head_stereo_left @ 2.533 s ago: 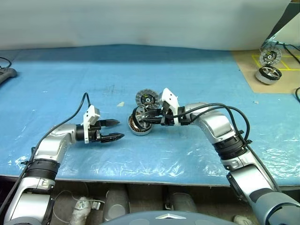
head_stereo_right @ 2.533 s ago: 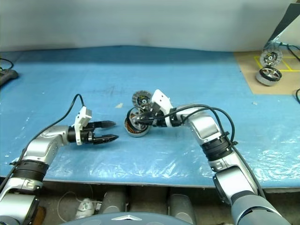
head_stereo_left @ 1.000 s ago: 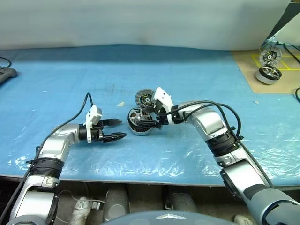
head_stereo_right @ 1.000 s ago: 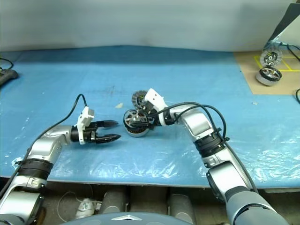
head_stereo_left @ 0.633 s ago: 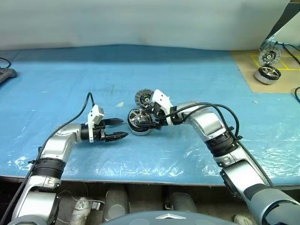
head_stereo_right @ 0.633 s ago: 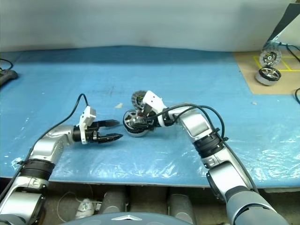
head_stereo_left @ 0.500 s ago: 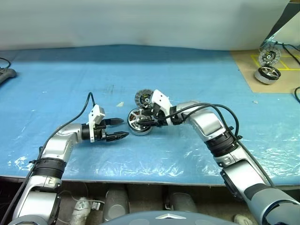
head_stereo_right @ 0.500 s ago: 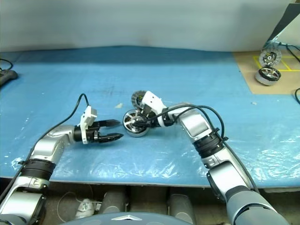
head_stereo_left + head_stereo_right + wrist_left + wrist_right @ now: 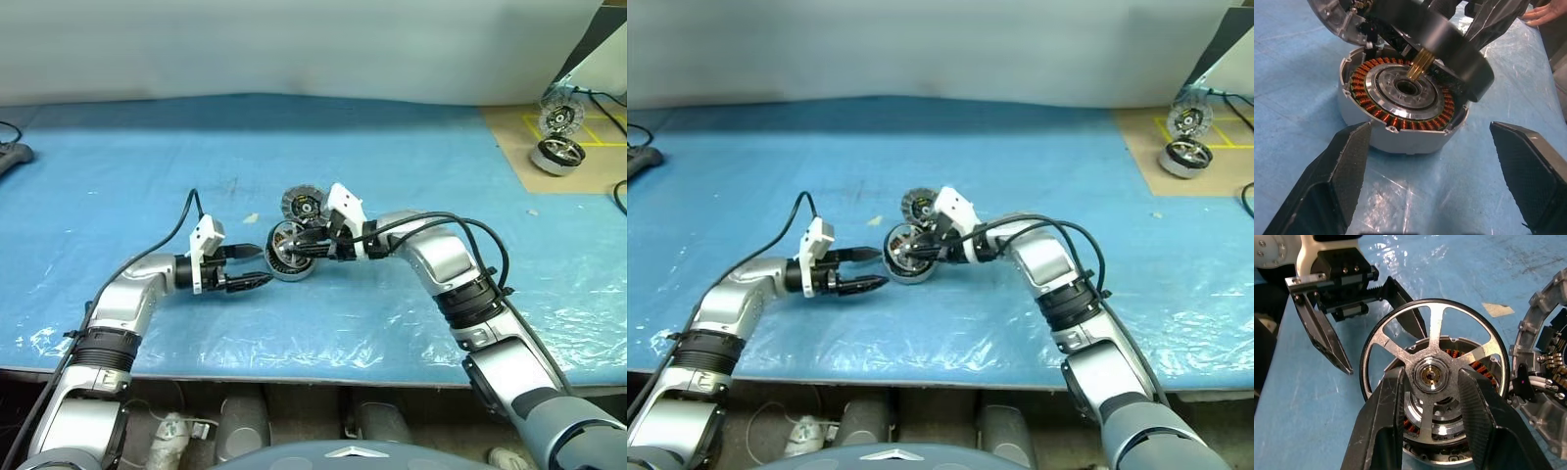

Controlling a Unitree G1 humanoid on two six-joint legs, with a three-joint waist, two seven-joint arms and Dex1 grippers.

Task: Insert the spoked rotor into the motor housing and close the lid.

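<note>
The motor housing (image 9: pixel 1400 139) lies on the blue table with its copper windings facing up. Its lid (image 9: pixel 302 206) stands open behind it, finned face showing. My right gripper (image 9: pixel 1431 376) is shut on the hub of the spoked rotor (image 9: pixel 1436 330). It holds the rotor tilted just above the housing's mouth, the brass shaft end near the centre hole. My left gripper (image 9: pixel 257 266) is open and level, its fingers (image 9: pixel 1342 166) a short way from the housing's left side with nothing between them.
Other motor parts (image 9: pixel 558 147) sit on a brown board at the far right. A dark device (image 9: pixel 12 154) lies at the left edge. A person's hand (image 9: pixel 1542 14) rests on the table beyond the housing. The table's front edge (image 9: pixel 294 377) runs near me.
My right gripper has shut on the rotor's hub and tipped the rotor up off the housing. My left gripper has edged nearer the housing since the earliest frames.
</note>
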